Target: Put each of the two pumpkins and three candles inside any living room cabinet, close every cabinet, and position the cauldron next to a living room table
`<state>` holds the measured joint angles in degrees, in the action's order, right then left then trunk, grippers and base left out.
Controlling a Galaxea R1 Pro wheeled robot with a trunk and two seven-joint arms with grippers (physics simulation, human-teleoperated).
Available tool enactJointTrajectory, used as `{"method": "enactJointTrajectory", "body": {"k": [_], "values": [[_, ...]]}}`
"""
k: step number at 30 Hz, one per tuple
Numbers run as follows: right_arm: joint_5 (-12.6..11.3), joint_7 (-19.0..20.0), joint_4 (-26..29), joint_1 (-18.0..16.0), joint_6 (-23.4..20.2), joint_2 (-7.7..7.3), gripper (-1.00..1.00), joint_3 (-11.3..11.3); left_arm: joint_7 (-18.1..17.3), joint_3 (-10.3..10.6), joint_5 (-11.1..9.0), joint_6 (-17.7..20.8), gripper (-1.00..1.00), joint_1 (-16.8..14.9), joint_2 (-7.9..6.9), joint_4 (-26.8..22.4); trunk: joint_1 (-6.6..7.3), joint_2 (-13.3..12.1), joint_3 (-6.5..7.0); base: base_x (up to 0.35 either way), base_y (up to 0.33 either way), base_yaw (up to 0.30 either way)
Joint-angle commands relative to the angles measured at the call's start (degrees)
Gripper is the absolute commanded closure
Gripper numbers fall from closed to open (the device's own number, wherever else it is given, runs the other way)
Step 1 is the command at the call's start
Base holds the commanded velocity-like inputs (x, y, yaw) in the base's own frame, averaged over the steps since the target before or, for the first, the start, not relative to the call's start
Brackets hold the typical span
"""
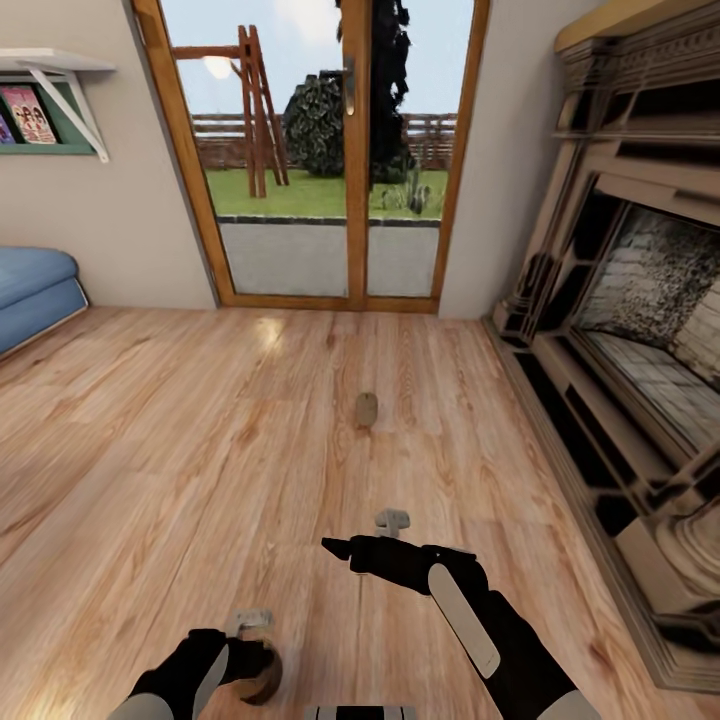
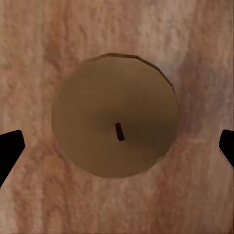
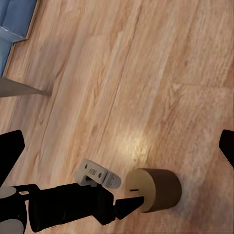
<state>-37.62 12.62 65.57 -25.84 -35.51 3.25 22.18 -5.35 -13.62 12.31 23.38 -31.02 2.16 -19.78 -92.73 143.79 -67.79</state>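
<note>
candle (image 2: 116,127) on wooden floor (image 1: 200,420) directly beneath left gripper (image 2: 117,146), wick up, black fingertips spread wide at either side and clear of the wax, grasping nothing; in head view, tucked against that gripper low at left, with a second candle (image 1: 366,409) standing well apart nearer the glass door (image 1: 320,150). probably light, stiff and somewhat slick, stubby enough not to topple, so best pinched across the round side wall at mid-height, not by the rim or wick. right gripper (image 1: 338,548) held out over bare boards, empty, with its spread hard to judge here.
</note>
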Motion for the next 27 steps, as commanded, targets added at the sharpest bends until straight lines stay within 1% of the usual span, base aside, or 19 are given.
{"method": "enactJointTrajectory", "body": {"k": [1, 10, 17, 27], "values": [[0.0, 0.0, 0.0, 0.0, 0.0, 0.00, -1.00, 0.0, 0.0, 0.0, 0.0, 0.0, -1.00, 0.0, 0.01, 0.0, 0.00, 0.0, 0.00, 0.172, 0.028, 0.000], [0.0, 0.0, 0.0, 0.0, 0.0, 0.00, -1.00, 0.0, 0.0, 0.0, -0.1, 0.0, -1.00, 0.0, -0.04, 0.0, 0.00, 0.0, 0.00, 0.123, 0.006, 0.000], [0.0, 0.0, 0.0, 0.0, 0.0, 0.00, -1.00, 0.0, 0.0, -0.2, 0.0, -0.1, -1.00, 0.0, -0.05, 0.0, 0.00, 0.0, 0.00, 0.018, 0.000, 0.000], [0.0, 0.0, 0.0, 0.0, 0.0, 0.00, -1.00, 0.0, -0.1, -0.3, 0.0, -0.1, -1.00, 0.0, -0.06, 0.0, -0.26, 0.1, -2.22, 0.001, 0.000, 0.000]]}}
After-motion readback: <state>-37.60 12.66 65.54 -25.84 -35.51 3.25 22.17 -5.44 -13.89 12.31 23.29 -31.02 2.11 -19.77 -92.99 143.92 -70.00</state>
